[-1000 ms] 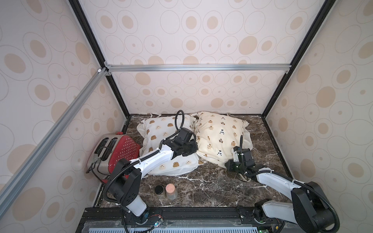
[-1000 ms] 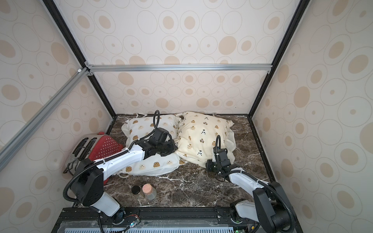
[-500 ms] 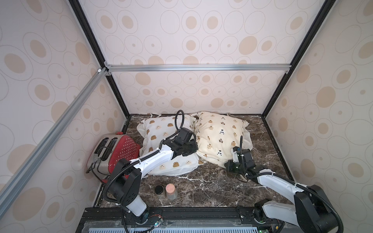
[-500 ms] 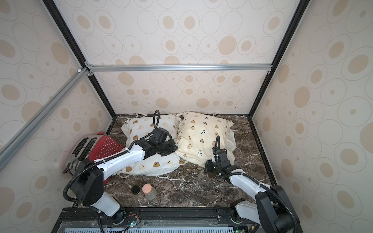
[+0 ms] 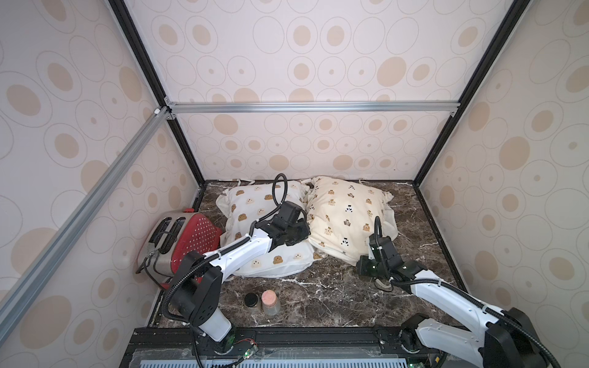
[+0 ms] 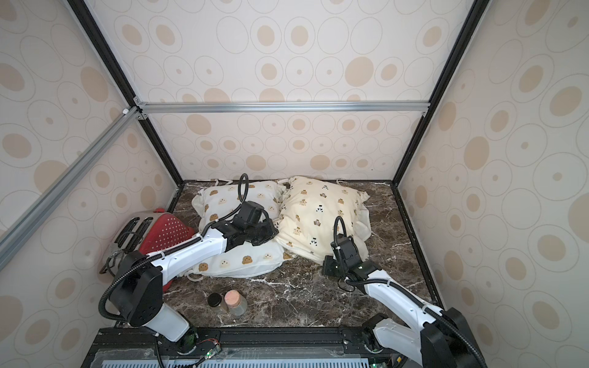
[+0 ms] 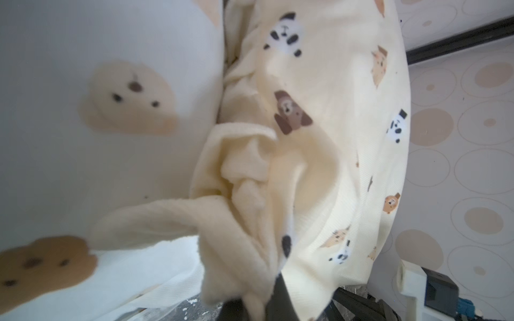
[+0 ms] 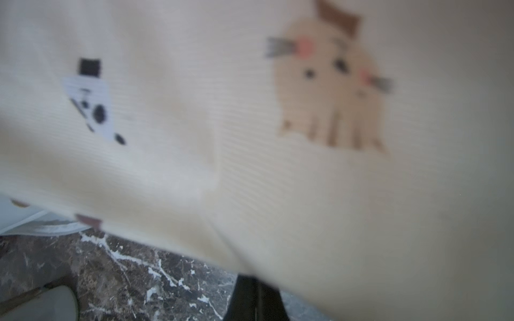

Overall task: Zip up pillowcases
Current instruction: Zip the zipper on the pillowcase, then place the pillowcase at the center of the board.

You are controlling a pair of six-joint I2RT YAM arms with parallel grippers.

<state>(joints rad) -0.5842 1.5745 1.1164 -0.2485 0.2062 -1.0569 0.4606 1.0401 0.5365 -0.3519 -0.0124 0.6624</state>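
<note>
A dark marble table (image 5: 322,302) fills the floor of the booth, and at its back lie the two pillowcases side by side, touching along one edge: the white pillowcase (image 5: 251,204) with brown and cream faces on the left, the cream-yellow pillowcase (image 5: 347,207) with small bears on the right, its near corner lapping onto the white one. A red dotted toaster (image 5: 191,235) stands upright by the left wall, just beside the white pillowcase. The left arm reaches across the white pillowcase, and the left pincer (image 5: 301,234) sits at the seam where the two meet; the left wrist view shows it closed tight on a bunched fold of the cream-yellow pillowcase's ruffle (image 7: 257,303). The right pincer (image 5: 361,269) is low above the table at the near edge of the cream-yellow pillowcase, its jaws fully closed; the cloth hangs over it in the blurred right wrist view, and I cannot tell whether any is pinched. Near the front stand a black-lidded jar (image 5: 251,300) and a pink-topped jar (image 5: 270,301), touching.
</note>
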